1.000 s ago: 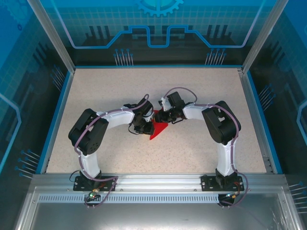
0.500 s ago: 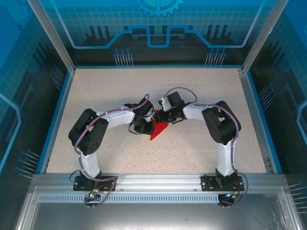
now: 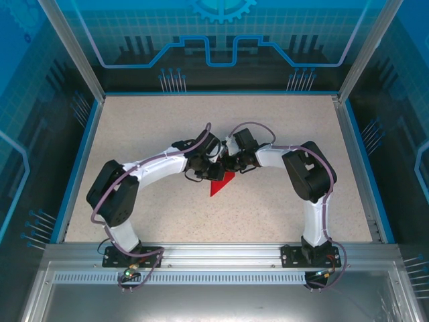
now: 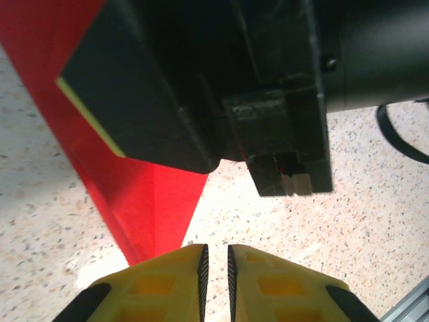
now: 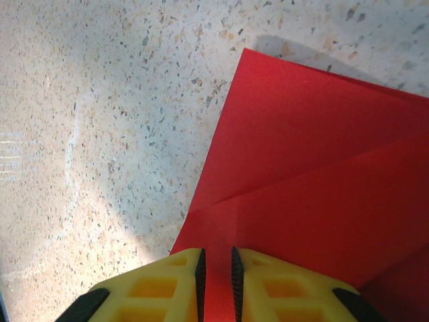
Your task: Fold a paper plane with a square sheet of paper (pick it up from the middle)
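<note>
The red sheet of paper [image 3: 220, 182] lies folded on the speckled table [image 3: 281, 134], just near of centre. It is a pointed triangle whose long axis runs from far right to near left, and its tip aims toward the near edge.

Both arms reach inward from their bases, elbows bowed outward, and their wrists meet over the wide far end of the paper. The left gripper [image 3: 209, 168] comes in from the left and the right gripper [image 3: 226, 165] from the right, close beside each other.

In the left wrist view the yellow fingers [image 4: 161, 288] are drawn together to a thin slit. The paper's point ends just to their left, and nothing red shows in the slit. In the right wrist view the fingers [image 5: 281, 288] are equally close together and sit over a creased flap, with red visible through the slit. They stand slightly open and do not pinch the paper
</note>
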Controlling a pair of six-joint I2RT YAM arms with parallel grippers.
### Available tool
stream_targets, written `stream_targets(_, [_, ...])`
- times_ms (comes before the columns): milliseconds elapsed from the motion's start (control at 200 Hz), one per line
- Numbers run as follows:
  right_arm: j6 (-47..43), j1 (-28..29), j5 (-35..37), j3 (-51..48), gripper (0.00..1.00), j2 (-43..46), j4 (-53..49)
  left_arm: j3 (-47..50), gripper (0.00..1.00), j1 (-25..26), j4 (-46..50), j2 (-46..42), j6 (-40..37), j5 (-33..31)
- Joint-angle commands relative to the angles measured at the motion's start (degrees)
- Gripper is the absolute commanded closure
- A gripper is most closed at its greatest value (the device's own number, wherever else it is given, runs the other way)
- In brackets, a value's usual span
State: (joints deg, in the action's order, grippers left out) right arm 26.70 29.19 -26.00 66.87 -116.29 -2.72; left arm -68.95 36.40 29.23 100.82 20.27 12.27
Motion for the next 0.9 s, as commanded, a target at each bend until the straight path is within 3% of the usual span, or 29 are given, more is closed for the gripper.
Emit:
stream_targets(0, [-1.09,-0.87,1.21,-0.78,0.80,-1.57,-2.82,1.05,0.83,0.17,-2.46,2.58,0.66,2.64])
stream_targets(365, [-1.40,-1.45,0.86,-0.87,0.80,-1.75,-2.93,4.38,0.87,-0.18,-6.06,5.80,-0.45,1.69])
stream_targets(585, [-1.55,-2.21,0.56,-1.46,0.80,-1.57,-2.73,11.36,0.87,-1.76,-13.56,-0.10,2.33,8.09])
stream_targets(895, [-1.39,-2.21,0.51,-1.79,0.80,-1.35,-2.64,14.72,0.88,-2.39,-19.71,-2.80,4.27,11.35])
